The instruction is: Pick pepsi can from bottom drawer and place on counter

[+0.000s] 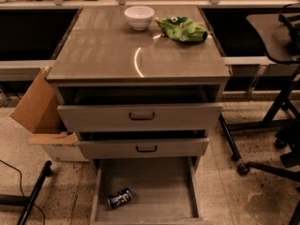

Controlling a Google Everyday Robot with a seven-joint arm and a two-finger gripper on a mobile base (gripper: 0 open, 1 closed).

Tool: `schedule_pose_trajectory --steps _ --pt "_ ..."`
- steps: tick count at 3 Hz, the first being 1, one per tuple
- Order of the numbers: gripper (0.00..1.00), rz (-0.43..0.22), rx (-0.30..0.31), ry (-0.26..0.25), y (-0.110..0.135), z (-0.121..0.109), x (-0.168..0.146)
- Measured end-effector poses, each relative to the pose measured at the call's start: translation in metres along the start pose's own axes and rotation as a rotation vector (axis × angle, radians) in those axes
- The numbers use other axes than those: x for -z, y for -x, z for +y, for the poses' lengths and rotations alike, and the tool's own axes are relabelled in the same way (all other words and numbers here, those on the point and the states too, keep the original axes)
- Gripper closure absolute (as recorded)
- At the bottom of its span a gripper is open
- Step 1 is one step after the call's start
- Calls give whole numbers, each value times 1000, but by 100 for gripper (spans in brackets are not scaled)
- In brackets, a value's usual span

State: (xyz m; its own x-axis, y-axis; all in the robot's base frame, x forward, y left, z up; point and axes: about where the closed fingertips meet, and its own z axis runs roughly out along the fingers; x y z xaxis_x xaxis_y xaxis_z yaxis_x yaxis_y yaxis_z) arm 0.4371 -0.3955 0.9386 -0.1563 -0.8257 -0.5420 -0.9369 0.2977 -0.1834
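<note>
The gripper is not seen in the camera view. The pepsi can (119,198) is laid sideways, front-left in the open bottom drawer (154,186), which is overhung by two part-open upper drawers (140,117). A white bowl (139,17) and a green chip bag (182,28) are set on the counter (117,55).

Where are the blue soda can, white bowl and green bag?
Small dark blue pepsi can (119,198): camera view, its side.
Round white bowl (139,17): camera view, outer wall.
Crumpled green chip bag (182,28): camera view, its middle.
Gripper: out of view.
</note>
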Motion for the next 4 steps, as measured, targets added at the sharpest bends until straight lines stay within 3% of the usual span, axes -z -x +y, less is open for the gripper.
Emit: schedule_pose_trajectory --steps 2,3,4 --pt "0 32 23 9 -1 4 -12" --pt "0 100 104 67 2 37 -57" --pt "0 144 170 89 15 69 -90"
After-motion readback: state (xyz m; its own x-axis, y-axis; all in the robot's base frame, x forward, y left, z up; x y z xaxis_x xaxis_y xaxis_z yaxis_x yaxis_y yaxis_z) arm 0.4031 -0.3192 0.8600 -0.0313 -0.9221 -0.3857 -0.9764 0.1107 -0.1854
